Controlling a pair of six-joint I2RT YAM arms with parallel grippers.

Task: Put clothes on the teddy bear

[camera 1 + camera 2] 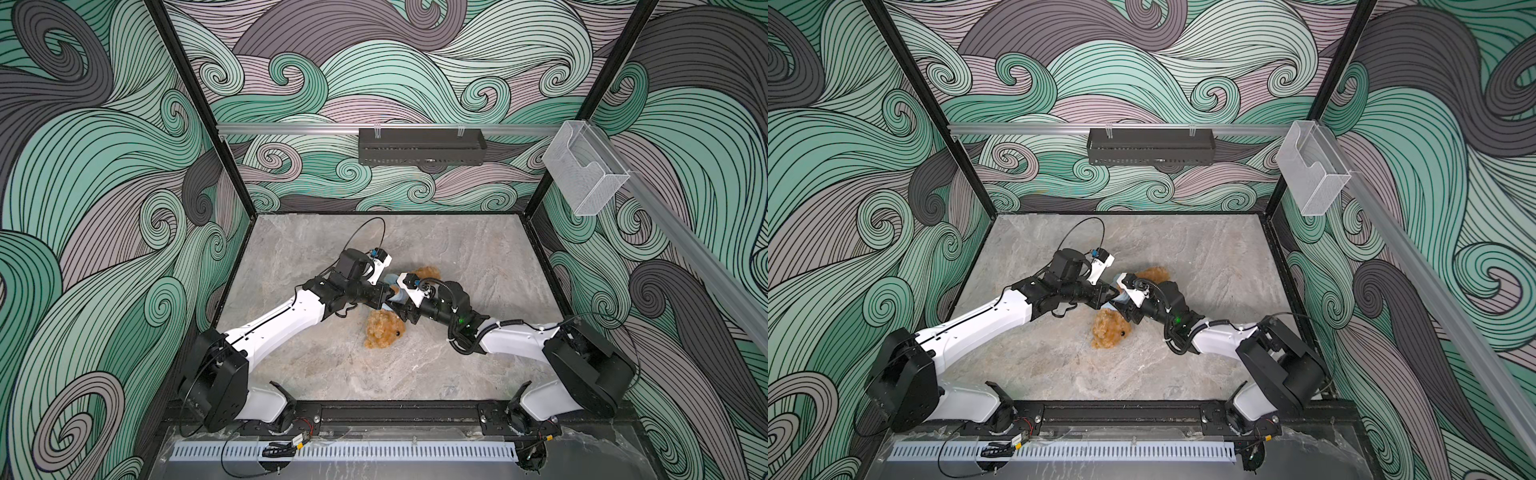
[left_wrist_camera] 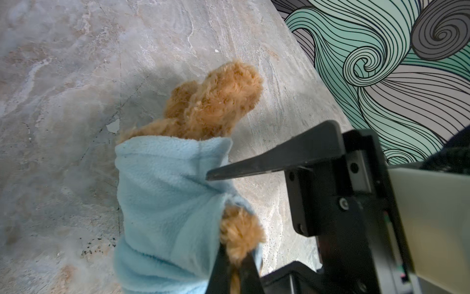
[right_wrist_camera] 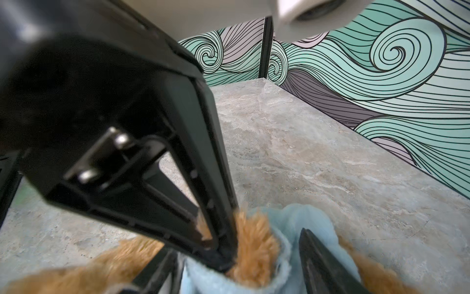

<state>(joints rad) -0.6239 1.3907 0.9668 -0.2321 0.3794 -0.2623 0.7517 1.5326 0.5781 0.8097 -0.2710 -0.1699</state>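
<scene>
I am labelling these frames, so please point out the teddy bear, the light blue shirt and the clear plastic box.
teddy bear (image 1: 384, 329): in a top view, on its head.
light blue shirt (image 2: 165, 193): left wrist view, on its middle.
clear plastic box (image 1: 582, 172): in a top view, on its wall.

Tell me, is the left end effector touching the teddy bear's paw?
Touching. The left wrist view shows the left end effector shut on the teddy bear's paw, where it pokes out of the blue shirt.

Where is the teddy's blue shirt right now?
The blue shirt is wrapped around the teddy bear, which lies in the middle of the table in both top views, its head toward the near edge.
</scene>
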